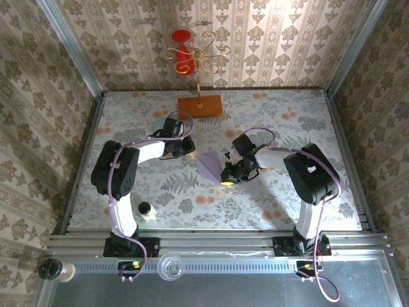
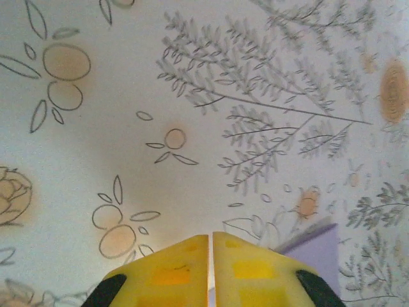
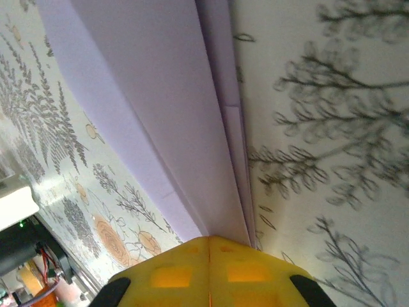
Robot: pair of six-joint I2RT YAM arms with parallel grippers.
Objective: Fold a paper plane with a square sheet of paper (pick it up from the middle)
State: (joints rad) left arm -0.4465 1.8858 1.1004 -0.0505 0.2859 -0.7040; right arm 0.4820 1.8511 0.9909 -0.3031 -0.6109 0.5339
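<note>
**Two pincers shut, one of them on paper**

Find the sheet of paper [image 1: 208, 165] in the middle of the table [image 1: 287, 204], folded into a lilac wedge several layers thick. Pressed down at its right edge by the right gripper [image 3: 209, 248], pads together, with the stacked layers running straight under the fingertips. Likely held that way to pin the folds flat and sharpen a crease, or to stop the stack springing open.

Stationed just left of the paper and a little farther back: the left gripper [image 2: 211, 252], fingers pressed together on nothing. Note one lilac corner showing just beside its right finger. Probably placed there to be ready for the next fold without crowding the pressing hand.

Hard to say from above exactly where the press lands, with the yellow fingertips covering that edge. Cut off in the right wrist view: the far end of the paper, so no judging how pointed. Cannot tell whether the left finger touches that corner, nor how many folds lie underneath.
</note>
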